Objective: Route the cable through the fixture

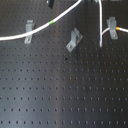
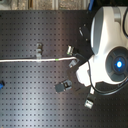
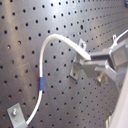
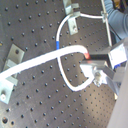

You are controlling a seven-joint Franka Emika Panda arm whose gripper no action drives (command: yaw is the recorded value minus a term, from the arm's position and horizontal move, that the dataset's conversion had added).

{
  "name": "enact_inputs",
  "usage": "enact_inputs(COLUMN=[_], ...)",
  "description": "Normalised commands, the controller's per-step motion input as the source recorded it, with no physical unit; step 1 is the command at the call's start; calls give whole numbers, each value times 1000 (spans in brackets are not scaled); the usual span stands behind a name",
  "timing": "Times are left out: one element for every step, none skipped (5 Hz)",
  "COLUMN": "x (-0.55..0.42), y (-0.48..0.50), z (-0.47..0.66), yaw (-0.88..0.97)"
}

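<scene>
At the end effector (image 3: 87, 60), seen closest in both wrist views, the grey metal fingers are closed on the cable (image 3: 47, 47), a long thin white flexible cord. From this grip the cord bends away in an open arc above the tabletop (image 1: 60, 95), a black perforated metal plate. A short blue band (image 3: 40, 85) marks the arc partway along. In the second wrist view the cord forms a loose loop beside the fingers.

In the first exterior view, the near half of the tabletop is bare plate. Beyond it, near the middle, stands the fixture (image 1: 73, 40), a small silver-grey bent sheet-metal clip with a forked top, tilted diagonally. No part of the cable touches it; the cord passes behind it, farther back.

A smaller leaning silver clip (image 1: 29, 31) stands toward the first exterior view's left. The cable runs across this clip and rises toward the far edge, carrying a green band (image 1: 51, 22). An upright silver clip (image 1: 112, 23) stands toward the first exterior view's right. Beside it a second stretch of cord hangs down, and a yellow band (image 1: 117, 29) lies just past it.

In the second exterior view, the white robot arm (image 2: 107, 45) covers the second exterior view's right.
</scene>
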Motion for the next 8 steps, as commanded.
enact_inputs(x=[-312,-292,18,-552,-444,-310,-239,-230], y=[203,99,7,120,207,137,387,364], z=[462,400,0,232,212,67,-4,150], yaw=[234,137,0,-86,-254,-508,-280,-6])
